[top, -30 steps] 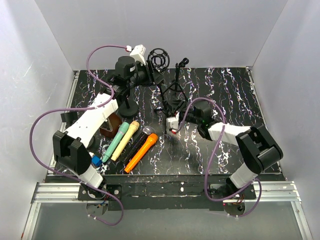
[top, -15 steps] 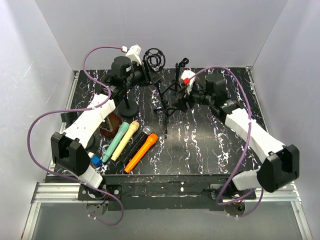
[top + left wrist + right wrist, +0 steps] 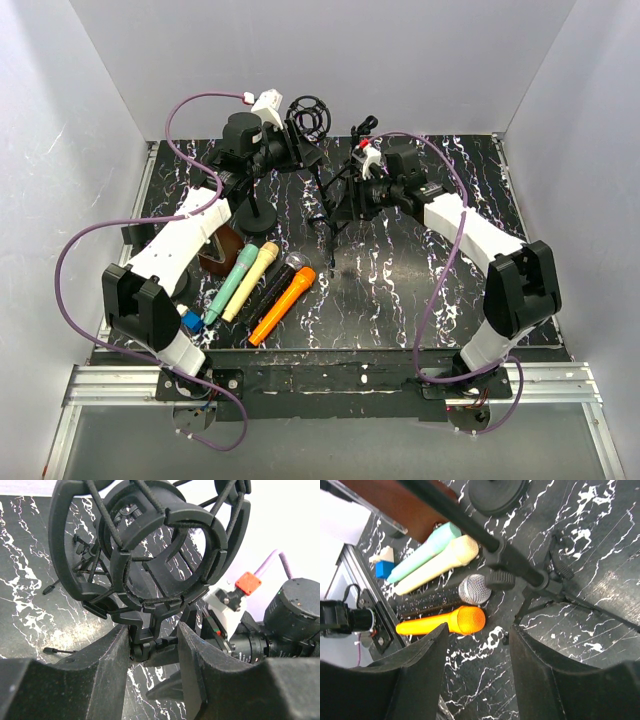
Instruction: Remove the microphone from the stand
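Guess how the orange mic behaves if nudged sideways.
Probably rolls: the orange microphone is round-bodied and lies flat. Its taper would likely curve the path. The black microphone close beside it could stop it that way.

Black tripod stand [image 3: 330,205] at the table's rear centre, its pole leaning. At its top sits the shock mount [image 3: 192,522], an elastic-corded ring with an empty centre. Four handheld microphones lie side by side at front left, heads towards the stand: teal microphone [image 3: 232,283], cream microphone [image 3: 252,280], black microphone [image 3: 272,287] with a silver grille, and orange microphone [image 3: 283,304].

Top: high behind bases, looking down on whole table [image 3: 420,290]. Wrists close-in — left faces stand [image 3: 160,580] head, right its legs.
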